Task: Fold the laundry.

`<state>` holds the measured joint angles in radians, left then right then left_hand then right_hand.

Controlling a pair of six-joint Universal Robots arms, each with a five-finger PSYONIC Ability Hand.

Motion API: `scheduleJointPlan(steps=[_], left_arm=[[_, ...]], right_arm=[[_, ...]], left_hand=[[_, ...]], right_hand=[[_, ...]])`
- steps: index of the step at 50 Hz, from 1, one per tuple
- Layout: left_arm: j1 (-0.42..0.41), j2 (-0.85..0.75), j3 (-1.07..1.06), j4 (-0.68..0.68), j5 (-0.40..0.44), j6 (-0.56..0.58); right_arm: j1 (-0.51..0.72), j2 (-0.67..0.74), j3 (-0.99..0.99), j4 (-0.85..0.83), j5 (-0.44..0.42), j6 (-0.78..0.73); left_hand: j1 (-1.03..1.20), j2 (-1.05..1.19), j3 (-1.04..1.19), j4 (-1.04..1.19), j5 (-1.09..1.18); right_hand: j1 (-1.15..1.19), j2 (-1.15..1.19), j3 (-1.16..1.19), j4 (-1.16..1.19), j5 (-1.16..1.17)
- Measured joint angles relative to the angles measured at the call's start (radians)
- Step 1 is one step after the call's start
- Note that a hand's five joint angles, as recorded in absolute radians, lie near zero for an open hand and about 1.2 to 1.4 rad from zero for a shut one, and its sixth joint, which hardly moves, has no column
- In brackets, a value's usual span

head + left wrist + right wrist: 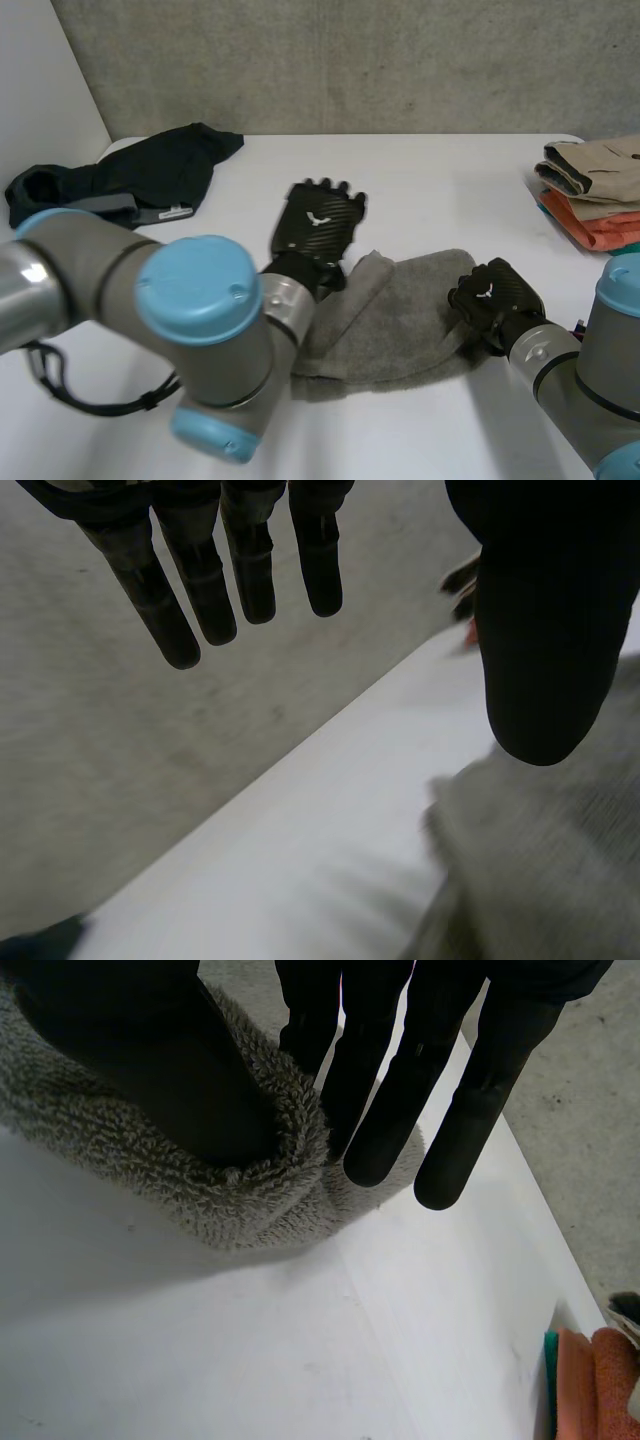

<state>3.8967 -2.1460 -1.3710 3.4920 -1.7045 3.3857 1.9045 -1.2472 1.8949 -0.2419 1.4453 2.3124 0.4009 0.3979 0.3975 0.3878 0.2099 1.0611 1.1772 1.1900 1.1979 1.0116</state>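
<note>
While the grey towel is lying rumpled at the near middle of the desk, between the two hands, its right edge is being pinched by the right hand. In the right wrist view the pile is wrapping over the thumb, with straight fingers closing against it from the other side. Left hand is hovering at the towel's far-left edge, fingers straight and spread, holding nothing. The left wrist view is showing cloth beneath its thumb; contact I cannot tell. Whether the towel is already doubled I cannot tell either; its outline is looking uneven, not squared. At the far right a stack of folded clothes, tan over orange, is sitting finished, by my reading. At the far left a black garment is lying in a heap, unfolded. Judgement: task is running partway, with the stack done, the towel in hand but its fold not yet laid flat, and the black garment waiting.
</note>
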Motion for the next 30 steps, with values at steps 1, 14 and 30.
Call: scheduleJointPlan(steps=[1,14,30], left_arm=[[-0.001,-0.009,0.008,0.000,0.005,-0.006],[0.024,-0.322,0.255,-0.048,-0.010,-0.020],[0.049,0.033,-0.108,-0.044,-0.302,0.194]], right_arm=[[0.000,0.000,0.000,0.000,0.000,0.000],[-0.005,0.005,0.011,-0.008,-0.004,0.001],[-0.002,-0.006,-0.031,-0.017,0.035,-0.120]], left_hand=[[0.000,0.000,0.000,0.000,0.000],[0.007,0.008,0.008,0.010,0.013],[-0.095,-0.097,-0.094,-0.091,-0.097]], right_hand=[[0.000,0.000,0.000,0.000,0.000],[0.000,0.000,0.000,0.000,0.000],[0.000,0.000,0.000,0.000,0.000]])
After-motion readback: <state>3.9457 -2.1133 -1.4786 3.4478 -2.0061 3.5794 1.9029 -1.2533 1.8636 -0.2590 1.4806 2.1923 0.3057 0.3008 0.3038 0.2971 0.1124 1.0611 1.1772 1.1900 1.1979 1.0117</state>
